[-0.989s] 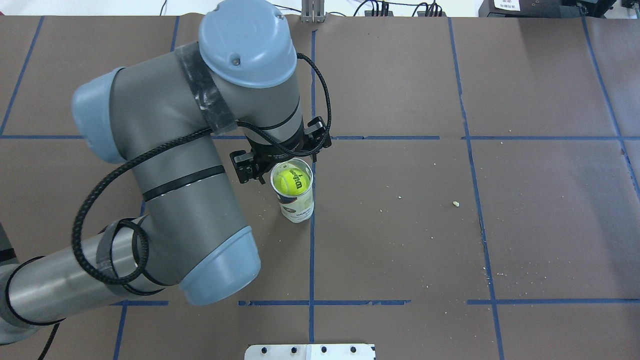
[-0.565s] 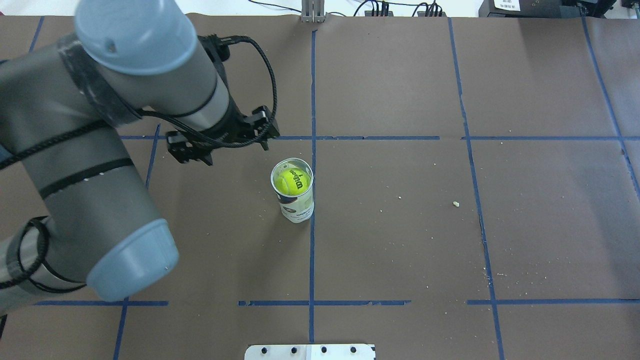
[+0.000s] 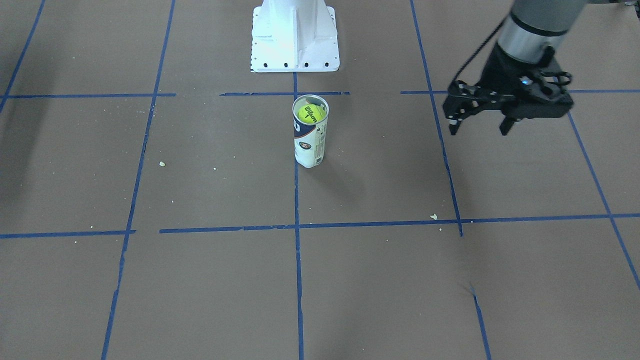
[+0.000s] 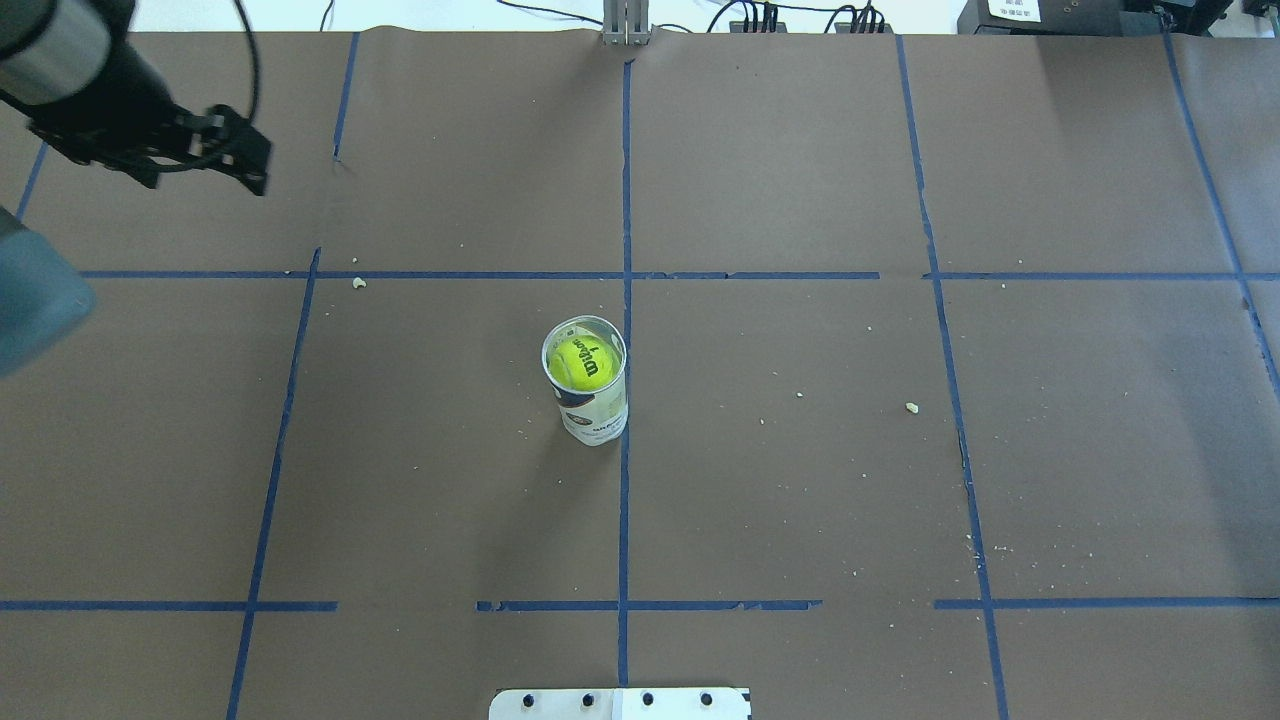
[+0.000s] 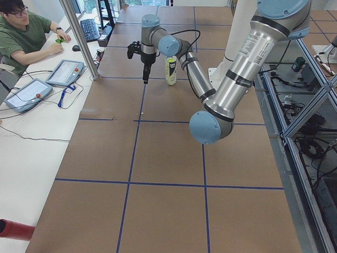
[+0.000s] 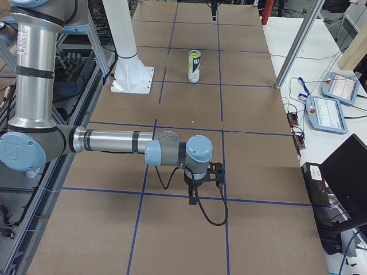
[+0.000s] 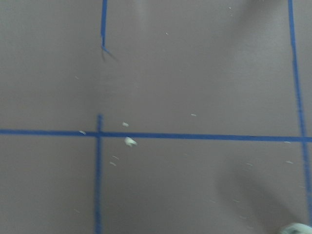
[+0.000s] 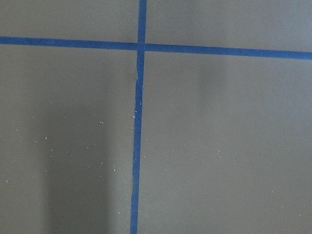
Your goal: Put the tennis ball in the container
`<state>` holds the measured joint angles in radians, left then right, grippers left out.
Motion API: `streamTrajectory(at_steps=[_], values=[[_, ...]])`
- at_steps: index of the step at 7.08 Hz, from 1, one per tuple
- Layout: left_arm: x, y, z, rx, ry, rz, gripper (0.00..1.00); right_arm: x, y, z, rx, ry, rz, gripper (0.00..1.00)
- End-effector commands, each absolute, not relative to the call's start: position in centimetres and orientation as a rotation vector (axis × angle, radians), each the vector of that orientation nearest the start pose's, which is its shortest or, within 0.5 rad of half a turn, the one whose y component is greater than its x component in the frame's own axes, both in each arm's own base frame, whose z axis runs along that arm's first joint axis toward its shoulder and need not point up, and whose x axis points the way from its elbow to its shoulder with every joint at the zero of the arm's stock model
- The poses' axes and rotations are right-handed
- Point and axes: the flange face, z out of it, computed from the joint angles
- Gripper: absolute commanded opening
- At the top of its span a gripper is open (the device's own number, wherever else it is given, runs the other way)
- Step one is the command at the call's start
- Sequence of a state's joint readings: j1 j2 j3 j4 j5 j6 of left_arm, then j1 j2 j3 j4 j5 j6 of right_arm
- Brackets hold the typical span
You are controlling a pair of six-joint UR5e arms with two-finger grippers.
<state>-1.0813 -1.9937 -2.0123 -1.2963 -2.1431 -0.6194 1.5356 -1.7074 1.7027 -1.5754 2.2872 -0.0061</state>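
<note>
Your left gripper (image 3: 479, 131) hangs well off to the side, jaws spread, empty — right gripper (image 6: 193, 197), open and empty too. The tube (image 3: 310, 142) stands upright mid-table, probably light and tippy, so hold it low. The ball (image 3: 310, 113) sits inside near the rim — fuzzy, squishy, should pinch easy across the middle.

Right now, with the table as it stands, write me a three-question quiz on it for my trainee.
1. Where is the tennis ball?
2. True or false: the container lies tipped on its side.
3. The left claw is: A) shut on the ball; B) open, empty, well apart from the container; C) gripping the container's rim.
Key: 1. Inside the container, near its top. 2. False; it stands upright. 3. B.
</note>
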Motion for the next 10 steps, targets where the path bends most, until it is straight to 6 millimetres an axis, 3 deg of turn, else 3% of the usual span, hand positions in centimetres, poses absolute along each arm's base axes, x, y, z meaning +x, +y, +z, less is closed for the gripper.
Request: streamTrajectory(at_steps=[1, 3, 4, 5, 6, 7, 9, 10], values=[[6.4, -55.5, 41.6, 0.209, 0.751, 0.207, 1.0, 5.3, -43.5, 66.1, -0.019, -0.716, -0.036, 1.0], [-4.0, -54.4, 54.2, 0.201, 0.73, 0.2, 1.0, 5.3, -43.5, 66.1, -0.019, -0.716, -0.036, 1.0], [-7.0, -52.3, 58.6, 0.183, 0.733, 0.22, 1.0, 5.3, -43.5, 66.1, -0.019, -0.716, -0.036, 1.0], [-9.2, -48.0, 63.1, 0.125, 0.744, 0.158, 1.0, 5.3, -43.5, 66.1, -0.019, -0.716, -0.036, 1.0], [-10.8, -45.3, 65.1, 0.096, 0.748, 0.103, 1.0, 5.3, -43.5, 66.1, -0.019, -0.716, -0.036, 1.0], [-11.0, -44.3, 65.9, 0.081, 0.745, 0.089, 1.0, 5.3, -43.5, 66.1, -0.019, -0.716, -0.036, 1.0], [-11.0, -44.2, 66.5, 0.074, 0.752, 0.085, 1.0, 5.3, -43.5, 66.1, -0.019, -0.716, -0.036, 1.0], [-11.2, -45.2, 64.9, 0.107, 0.737, 0.092, 1.0, 5.3, -43.6, 66.1, -0.018, -0.716, -0.037, 1.0]])
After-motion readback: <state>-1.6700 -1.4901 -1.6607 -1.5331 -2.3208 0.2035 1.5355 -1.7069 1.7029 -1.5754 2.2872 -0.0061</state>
